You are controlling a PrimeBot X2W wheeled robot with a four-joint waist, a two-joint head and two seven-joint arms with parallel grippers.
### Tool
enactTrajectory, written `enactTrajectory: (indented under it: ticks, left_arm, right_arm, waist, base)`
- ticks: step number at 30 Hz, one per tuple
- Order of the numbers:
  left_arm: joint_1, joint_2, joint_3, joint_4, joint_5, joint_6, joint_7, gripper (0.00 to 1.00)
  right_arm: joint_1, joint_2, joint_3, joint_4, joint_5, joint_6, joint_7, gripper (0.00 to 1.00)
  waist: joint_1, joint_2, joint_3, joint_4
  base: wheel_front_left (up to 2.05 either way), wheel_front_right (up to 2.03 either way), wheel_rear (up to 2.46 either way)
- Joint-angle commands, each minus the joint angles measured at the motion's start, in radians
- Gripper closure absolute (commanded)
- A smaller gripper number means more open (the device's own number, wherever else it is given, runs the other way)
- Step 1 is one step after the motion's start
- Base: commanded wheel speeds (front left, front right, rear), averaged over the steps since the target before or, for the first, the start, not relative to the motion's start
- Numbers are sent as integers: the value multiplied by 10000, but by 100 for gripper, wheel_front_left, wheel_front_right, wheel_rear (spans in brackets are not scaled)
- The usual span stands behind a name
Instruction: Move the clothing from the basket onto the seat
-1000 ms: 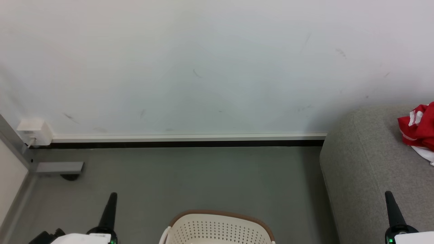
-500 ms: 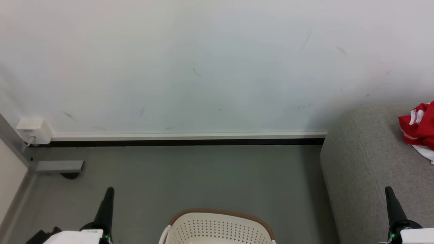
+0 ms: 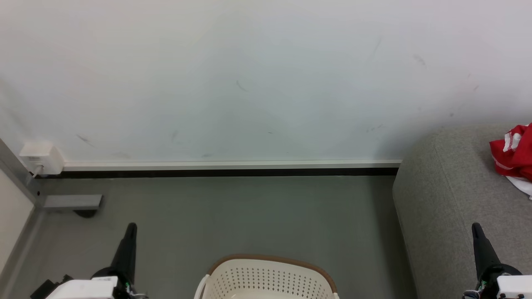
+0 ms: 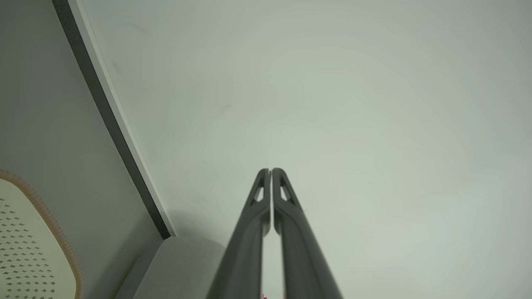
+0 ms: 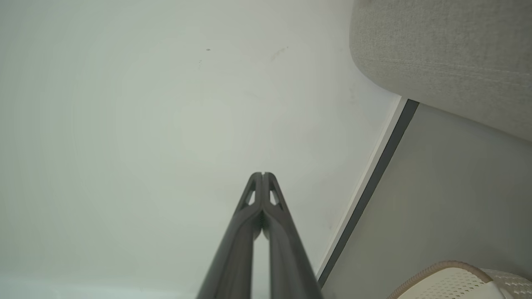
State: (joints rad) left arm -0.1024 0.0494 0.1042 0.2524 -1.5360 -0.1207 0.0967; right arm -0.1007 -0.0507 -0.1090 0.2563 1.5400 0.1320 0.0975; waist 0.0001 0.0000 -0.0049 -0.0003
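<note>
The basket point(image 3: 266, 277) sits on the floor point(image 3: 249, 211), before the wall point(image 3: 249, 83) — the seat point(image 3: 449, 199) stands to its right, near that wall, with clothing point(image 3: 513, 153) lying on top (toward the wall side).

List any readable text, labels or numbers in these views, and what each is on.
None readable.
White wall box, basket, seat: no print visible.
Clothing: white marks look like stitching, not letters.
</note>
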Motion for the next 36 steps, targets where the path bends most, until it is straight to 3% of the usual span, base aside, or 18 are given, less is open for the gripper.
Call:
enactTrajectory:
  ticks: [1,10,36]
  left_arm:
    - [-131,23,66,-35,-283,-55,77,100]
    - [-190,17,146,-31,-809,-118,220,100]
    - [-182,18,144,-31,-813,-122,230,100]
  right_arm:
    - [-165,1,-62,-65,222,-22,65,100]
    - [-224,8,-99,-68,743,-23,210,100]
    - [-203,5,-97,-65,720,-23,219,100]
  waist:
    - [-1,0,7,1]
    - [-1,0,46,3]
    - [-1,0,49,3]
  base:
    - [0,0,0]
    - [0,0,0]
    - [0,0,0]
